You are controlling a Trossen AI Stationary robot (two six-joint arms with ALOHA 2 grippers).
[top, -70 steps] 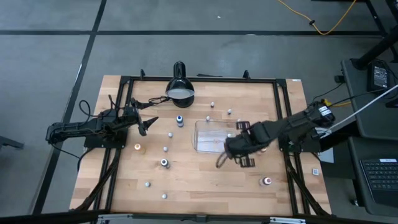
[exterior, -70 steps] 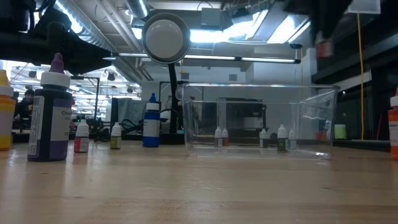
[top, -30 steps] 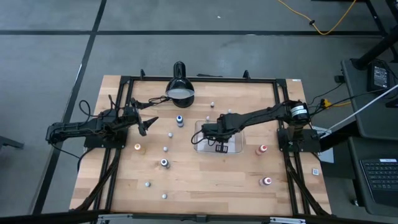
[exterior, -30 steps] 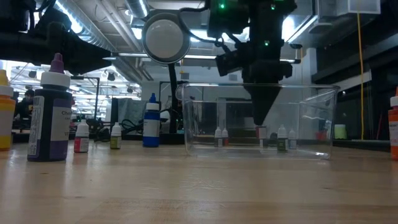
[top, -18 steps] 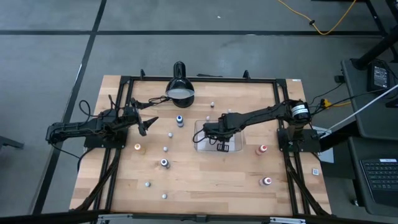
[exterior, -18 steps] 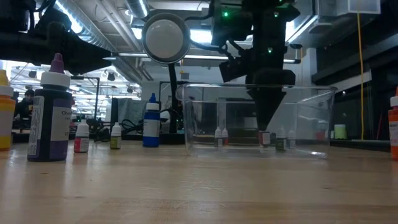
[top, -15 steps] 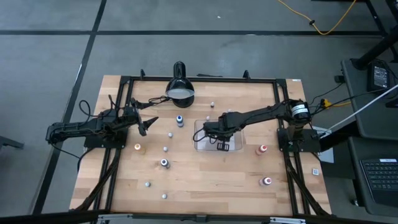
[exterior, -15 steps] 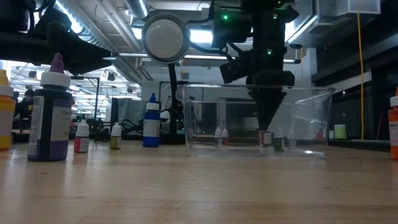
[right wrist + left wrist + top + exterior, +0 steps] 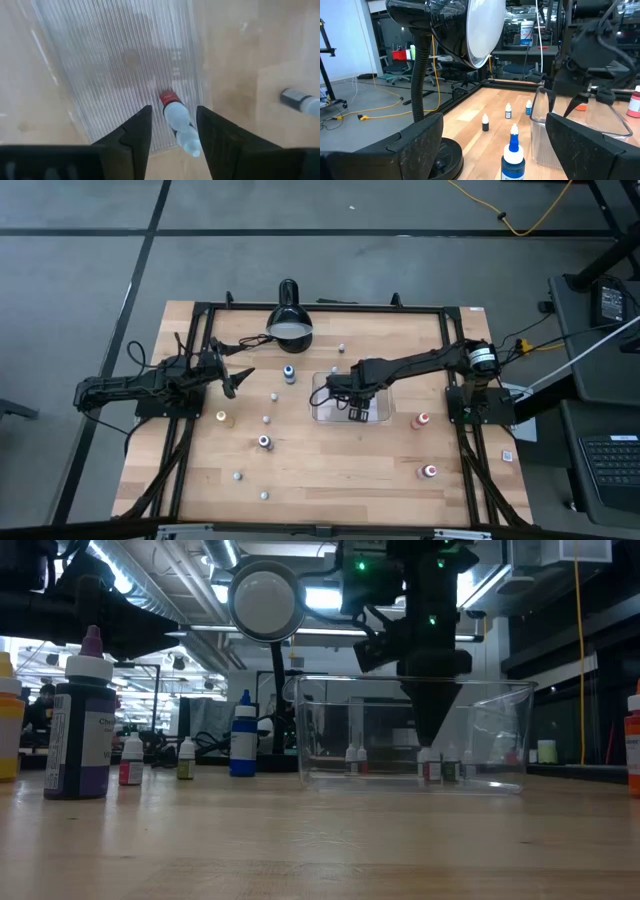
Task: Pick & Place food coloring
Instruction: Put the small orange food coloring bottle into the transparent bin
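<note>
Ribbed clear tray, red-labelled bottle, open pincer

Red-labelled food coloring bottle stands upright in tray.

Since the first pictures the right arm has swung from the table's right side, near the front right corner of the clear tray, to above the tray's middle. The right gripper now points down inside the tray. Its jaws have parted, and a small red-labelled bottle now stands on the tray floor between them. The tray has shifted slightly.
</note>
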